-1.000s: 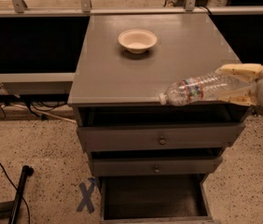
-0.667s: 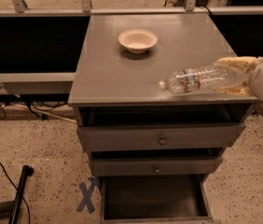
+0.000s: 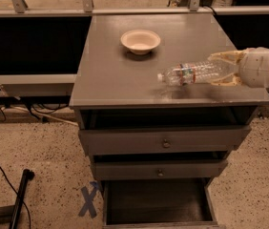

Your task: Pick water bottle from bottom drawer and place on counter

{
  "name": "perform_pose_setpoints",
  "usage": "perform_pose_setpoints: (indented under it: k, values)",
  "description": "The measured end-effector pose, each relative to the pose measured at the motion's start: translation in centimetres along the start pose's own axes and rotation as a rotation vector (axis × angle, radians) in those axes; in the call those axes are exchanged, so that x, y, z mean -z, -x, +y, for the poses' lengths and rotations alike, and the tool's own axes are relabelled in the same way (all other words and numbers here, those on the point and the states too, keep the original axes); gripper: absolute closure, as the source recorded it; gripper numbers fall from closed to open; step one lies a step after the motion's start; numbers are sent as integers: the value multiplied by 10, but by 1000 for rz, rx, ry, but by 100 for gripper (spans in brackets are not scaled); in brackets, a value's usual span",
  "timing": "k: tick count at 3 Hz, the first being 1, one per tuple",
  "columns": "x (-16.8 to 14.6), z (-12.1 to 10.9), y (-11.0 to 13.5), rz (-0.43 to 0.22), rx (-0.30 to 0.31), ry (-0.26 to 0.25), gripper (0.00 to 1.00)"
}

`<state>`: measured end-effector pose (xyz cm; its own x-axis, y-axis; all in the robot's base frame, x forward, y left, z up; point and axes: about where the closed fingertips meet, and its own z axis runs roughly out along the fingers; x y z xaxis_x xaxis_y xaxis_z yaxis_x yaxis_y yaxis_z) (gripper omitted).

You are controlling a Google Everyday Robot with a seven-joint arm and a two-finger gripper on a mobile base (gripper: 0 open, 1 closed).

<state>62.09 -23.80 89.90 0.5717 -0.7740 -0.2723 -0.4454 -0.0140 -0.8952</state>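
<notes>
While bottom drawer (image 3: 156, 202) stands open, gripper (image 3: 222, 68) holds water bottle (image 3: 191, 73) sideways just over counter (image 3: 110, 73) — 1 bowl (image 3: 140, 41) farther back.

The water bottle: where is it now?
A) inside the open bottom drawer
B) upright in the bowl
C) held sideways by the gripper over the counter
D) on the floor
C: the gripper, at the right edge, has its jaws opening around the water bottle, sideways above the counter.

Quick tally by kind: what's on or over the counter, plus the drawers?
Clear crinkled plastic water bottle, held by the hand at the grey counter's right edge: 1
Cream round bowl: 1
Grey-brown drawers (top drawer, middle drawer, bottom drawer): 3
Total: 5
</notes>
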Motion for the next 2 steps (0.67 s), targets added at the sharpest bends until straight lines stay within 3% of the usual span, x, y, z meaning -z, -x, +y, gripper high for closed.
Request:
perform_pose_setpoints:
  k: [2]
  values:
    - [-6, 0, 4, -11, 0, 3, 38]
